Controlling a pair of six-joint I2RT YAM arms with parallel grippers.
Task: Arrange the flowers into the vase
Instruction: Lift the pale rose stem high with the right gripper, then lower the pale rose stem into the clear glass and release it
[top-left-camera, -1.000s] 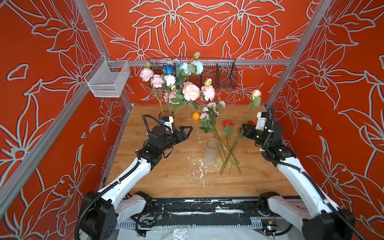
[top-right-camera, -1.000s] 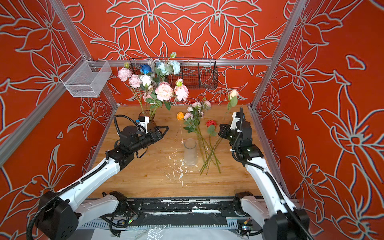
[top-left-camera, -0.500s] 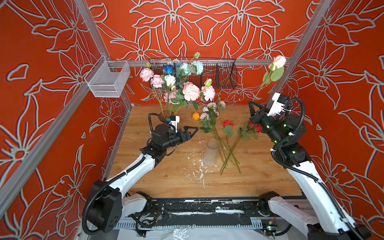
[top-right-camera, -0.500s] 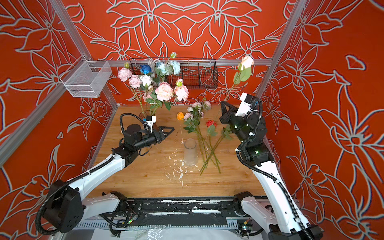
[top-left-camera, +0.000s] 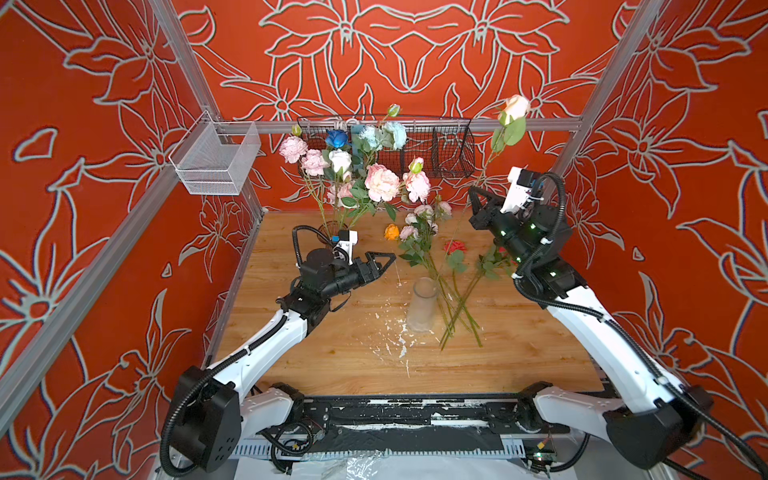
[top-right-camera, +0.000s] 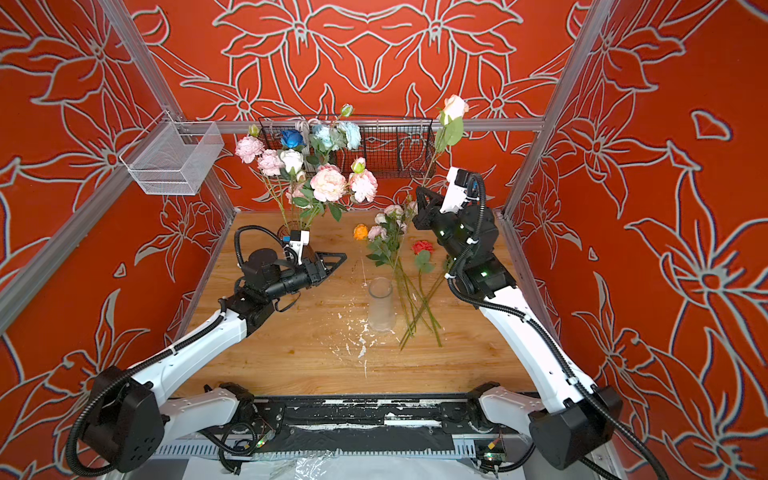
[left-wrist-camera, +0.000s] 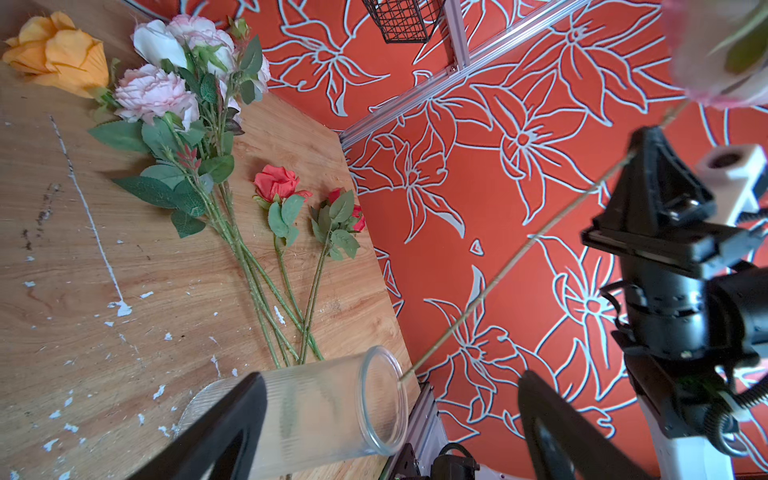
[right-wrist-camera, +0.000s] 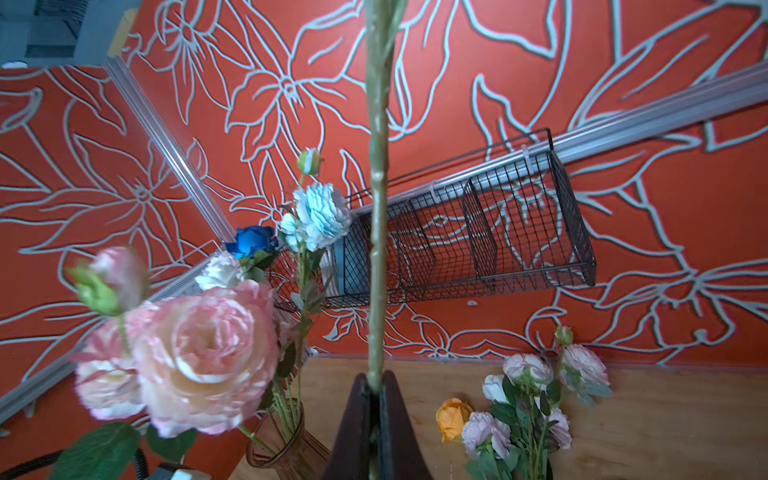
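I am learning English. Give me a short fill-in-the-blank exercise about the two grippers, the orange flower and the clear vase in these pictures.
1. The right gripper holds a pale rose by its ___.
2. The left gripper is ___ and empty.
3. The orange flower lies on the wooden ___.
4. The clear vase is not lying down; it stands ___.

Missing words: stem; open; table; upright.
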